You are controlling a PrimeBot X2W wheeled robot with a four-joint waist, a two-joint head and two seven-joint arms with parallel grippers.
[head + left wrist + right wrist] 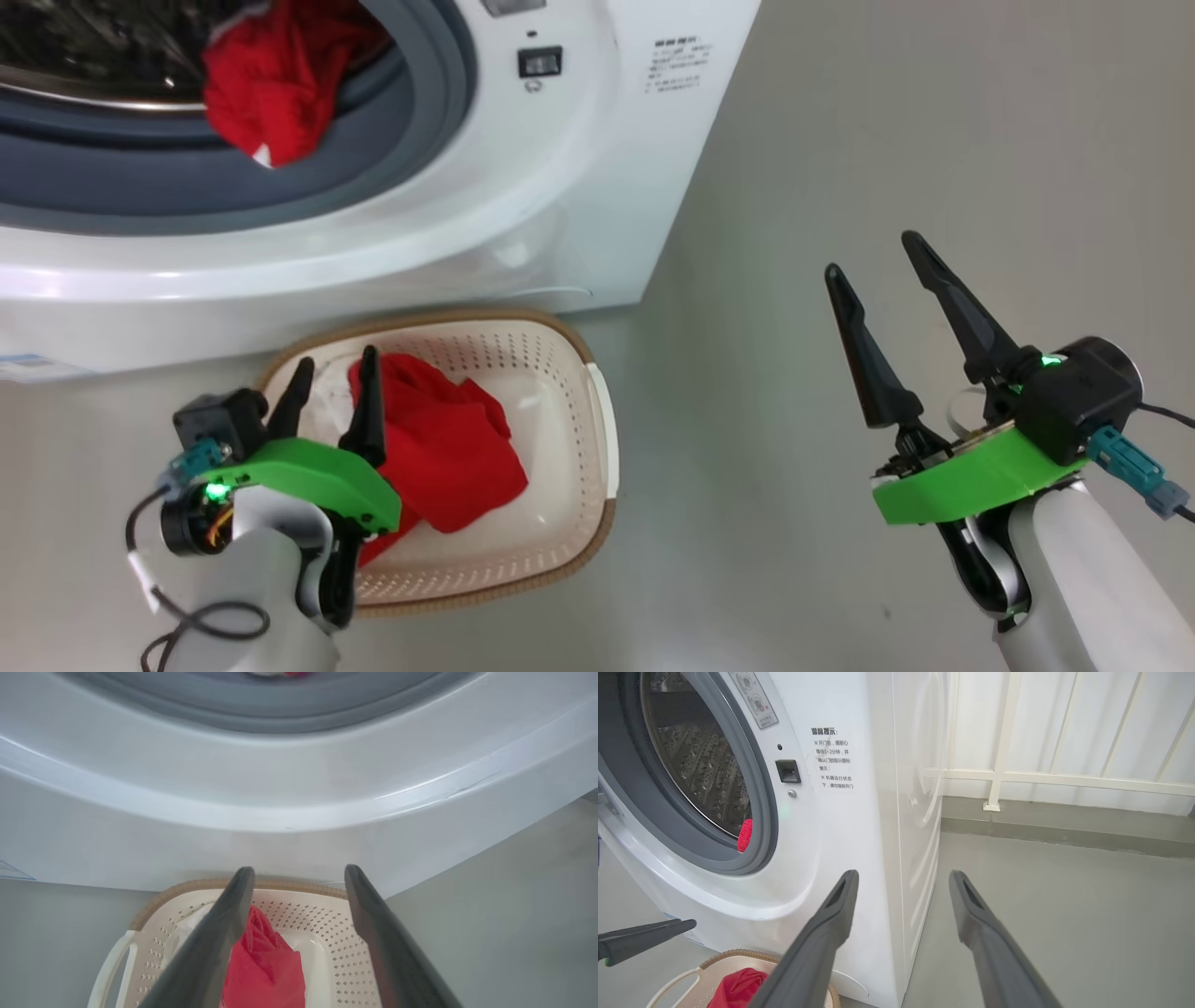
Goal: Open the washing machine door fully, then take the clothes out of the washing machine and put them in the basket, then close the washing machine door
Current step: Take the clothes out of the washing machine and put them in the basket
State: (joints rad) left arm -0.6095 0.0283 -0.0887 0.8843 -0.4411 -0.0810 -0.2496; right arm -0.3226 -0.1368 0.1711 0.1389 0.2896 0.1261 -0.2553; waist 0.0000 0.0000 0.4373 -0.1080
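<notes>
The left gripper [337, 359] hangs with its two dark fingers spread and empty, directly over the small cream-white perforated plastic basket [485, 317] with a brown woven-look rim. A bright red soft garment [448, 448] lies in the basket just beneath the fingertips. Beyond them, more red fabric [271, 84] drapes over the grey rubber ring [411, 149] of the big white front-loading washing machine [579, 187]. The right gripper [872, 254], equally spread and empty, hovers well to the basket's right.

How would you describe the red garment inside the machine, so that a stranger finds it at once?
Find the big white washing machine and its round opening with the grey rubber ring. A red garment lies there, spilling onto the ring. The other red garment lies in the cream basket below.
</notes>
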